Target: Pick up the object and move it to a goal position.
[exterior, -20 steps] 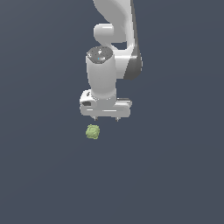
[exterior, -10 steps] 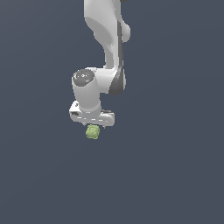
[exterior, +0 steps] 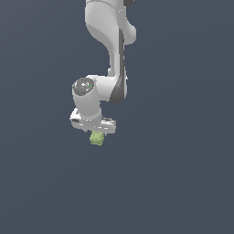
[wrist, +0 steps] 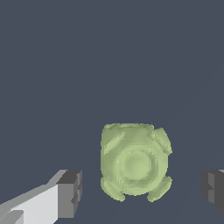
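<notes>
With your gripper (wrist: 139, 188) jaws apart around the lump (wrist: 134, 162), closing off-centre could roll it out sideways, so centre first.

You lose the arm (exterior: 107, 27) past the exterior view's upper edge, and the gripper (exterior: 93, 129) bar hides its own fingers and the top of the object (exterior: 96, 138) just beneath it. In the wrist view, only the right fingertip runs off the frame's edge.
</notes>
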`<state>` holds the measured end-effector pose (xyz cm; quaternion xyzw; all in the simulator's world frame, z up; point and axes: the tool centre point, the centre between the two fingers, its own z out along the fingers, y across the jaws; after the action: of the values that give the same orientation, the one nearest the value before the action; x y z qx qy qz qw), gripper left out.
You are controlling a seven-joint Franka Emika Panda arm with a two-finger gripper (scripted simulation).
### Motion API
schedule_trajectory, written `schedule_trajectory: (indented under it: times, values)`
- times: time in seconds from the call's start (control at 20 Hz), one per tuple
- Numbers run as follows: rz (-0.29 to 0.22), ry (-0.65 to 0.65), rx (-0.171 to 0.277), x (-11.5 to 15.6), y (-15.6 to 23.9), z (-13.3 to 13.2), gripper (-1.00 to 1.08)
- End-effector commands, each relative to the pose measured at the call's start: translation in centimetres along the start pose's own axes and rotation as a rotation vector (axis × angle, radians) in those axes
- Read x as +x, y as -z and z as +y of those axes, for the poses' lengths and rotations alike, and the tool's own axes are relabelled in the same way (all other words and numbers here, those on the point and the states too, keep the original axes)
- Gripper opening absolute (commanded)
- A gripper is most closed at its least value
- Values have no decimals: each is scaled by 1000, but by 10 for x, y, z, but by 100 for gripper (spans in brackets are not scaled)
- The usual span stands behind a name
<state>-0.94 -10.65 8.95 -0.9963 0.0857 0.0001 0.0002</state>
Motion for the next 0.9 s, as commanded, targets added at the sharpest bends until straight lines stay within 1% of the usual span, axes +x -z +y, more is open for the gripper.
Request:
schedule_trajectory:
  times: [0.0, 0.4, 0.65, 0.7, 0.85]
  values:
    - [0, 0, 0, 0, -5, 0, 100]
    - [0, -1, 0, -1, -43, 1, 100]
    - [0, -1, 0, 0, -50, 1, 100]
    - [0, -1, 0, 0, -50, 1, -100]
    - [0, -1, 0, 0, -50, 1, -100]
